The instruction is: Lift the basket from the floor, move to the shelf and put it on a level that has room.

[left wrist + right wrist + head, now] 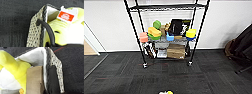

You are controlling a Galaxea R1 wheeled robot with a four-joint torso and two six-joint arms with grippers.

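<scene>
Beige woven basket (35,30) seems lifted off dark grey carpet floor (204,75), short of black wire shelf (166,32); whether either gripper's pincers are closed, I cannot tell.

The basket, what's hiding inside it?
Inside the basket sits a yellow-and-white plush toy with a red-and-white tag, beside a brown cardboard piece. The white lining and toy cover whatever lies underneath.

Even, soft indoor light is falling across the white wall (111,22) and dark floor (166,75), casting only faint shadows. The head view is looking blurry, its edges bowing outward. Both wrist views are showing the basket (35,30) close and smeared out of focus.
</scene>
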